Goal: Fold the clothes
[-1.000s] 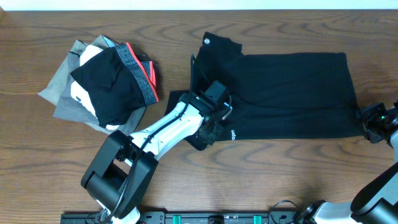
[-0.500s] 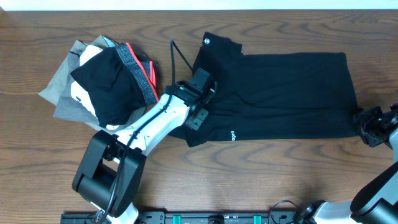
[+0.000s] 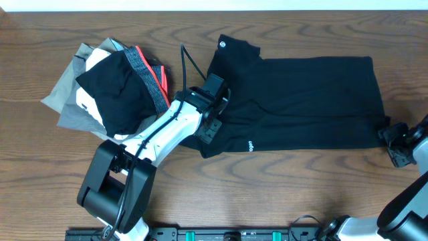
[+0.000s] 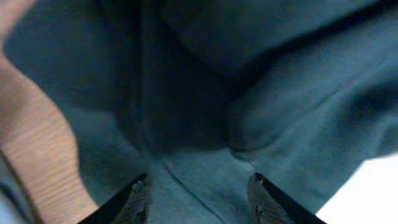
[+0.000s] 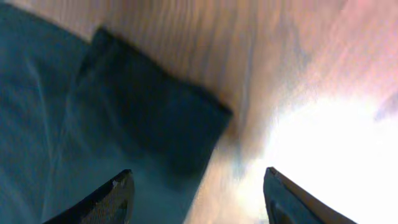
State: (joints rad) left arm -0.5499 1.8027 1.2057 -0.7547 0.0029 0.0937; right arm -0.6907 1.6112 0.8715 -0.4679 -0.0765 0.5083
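Observation:
The clothes, a black short-sleeved shirt [image 3: 307, 100], lie spread flat across the middle and right of the wooden table [image 3: 281, 194], with a small round white logo [image 3: 223, 44] at the upper left and white lettering [image 3: 251, 144] near the lower edge. My left gripper [image 3: 215, 110] hovers over the shirt's left part, open. In the left wrist view dark fabric [image 4: 186, 93] fills the frame, and nothing lies between the left gripper's [image 4: 200, 186] fingers. My right gripper [image 3: 392, 140] is open at the shirt's lower right corner [image 5: 155, 112], partly over bare wood [image 5: 205, 37].
A pile lies at the left: black shorts [image 3: 120, 90] with a grey and red-orange waistband [image 3: 150, 77] on top of grey and white garments [image 3: 70, 100]. The left arm [image 3: 160, 137] crosses the table between the pile and the shirt.
My left gripper has let go of the bunched left edge, moved left and opened. The shirt's left part now lies flatter. My right gripper opened wider and moved slightly lower.

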